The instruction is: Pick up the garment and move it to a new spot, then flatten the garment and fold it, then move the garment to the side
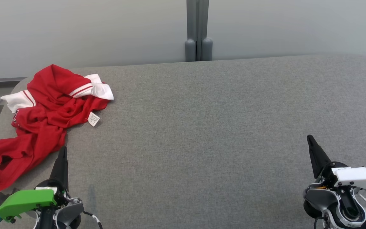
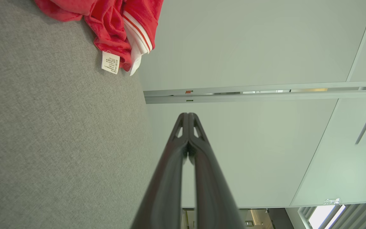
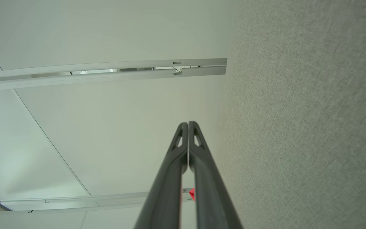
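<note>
Garment (image 1: 40,121): red w/ white striped cuffs, crumpled in a heap at far-left corner of grey fabric table (image 1: 202,127); lower part trails toward near-left edge. White care label (image 1: 93,119) sticks out on its right side.
Left gripper (image 1: 63,150): fingers pressed together, nothing btwn them; tip just beside garment's near edge, contact can't be told.
Right gripper (image 1: 310,138): fingers together, empty; over bare table at near right, well apart from garment.
Bkgd: pale wall, grey post (image 1: 197,31) at centre.
</note>
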Motion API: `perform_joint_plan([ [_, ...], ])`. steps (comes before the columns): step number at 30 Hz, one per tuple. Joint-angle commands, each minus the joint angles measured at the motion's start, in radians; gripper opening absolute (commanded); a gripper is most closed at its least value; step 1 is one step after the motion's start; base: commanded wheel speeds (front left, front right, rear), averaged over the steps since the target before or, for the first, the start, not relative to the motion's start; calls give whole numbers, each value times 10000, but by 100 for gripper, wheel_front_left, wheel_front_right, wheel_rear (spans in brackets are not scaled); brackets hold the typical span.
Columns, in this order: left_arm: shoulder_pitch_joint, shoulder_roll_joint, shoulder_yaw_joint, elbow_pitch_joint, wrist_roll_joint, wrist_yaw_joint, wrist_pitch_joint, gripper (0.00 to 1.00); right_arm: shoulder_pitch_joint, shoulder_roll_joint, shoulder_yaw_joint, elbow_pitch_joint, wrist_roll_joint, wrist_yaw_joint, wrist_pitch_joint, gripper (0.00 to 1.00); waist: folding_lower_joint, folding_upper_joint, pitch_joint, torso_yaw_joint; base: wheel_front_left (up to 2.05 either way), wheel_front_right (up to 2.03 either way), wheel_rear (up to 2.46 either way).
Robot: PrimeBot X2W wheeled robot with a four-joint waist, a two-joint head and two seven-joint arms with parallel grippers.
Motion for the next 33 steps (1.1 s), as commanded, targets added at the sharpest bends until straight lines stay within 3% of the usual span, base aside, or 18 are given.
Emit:
perform_joint_plan([
  [1, -113, 10, 1, -15, -29, -34, 21, 0, -67, -11, -2, 15, -32, 0, 31, 0, 0, 0, 0, 0, 0, 0, 0],
  [32, -113, 10, 1, -14, -29, -34, 21, 0, -67, -11, -1, 15, -31, 0, 31, 0, 0, 0, 0, 0, 0, 0, 0],
  [33, 1, 0, -3, 3, 2, 2, -3, 100, 1, 0, 3, 2, -2, 0, -5, 100, 0, 0, 0, 0, 0, 0, 0],
])
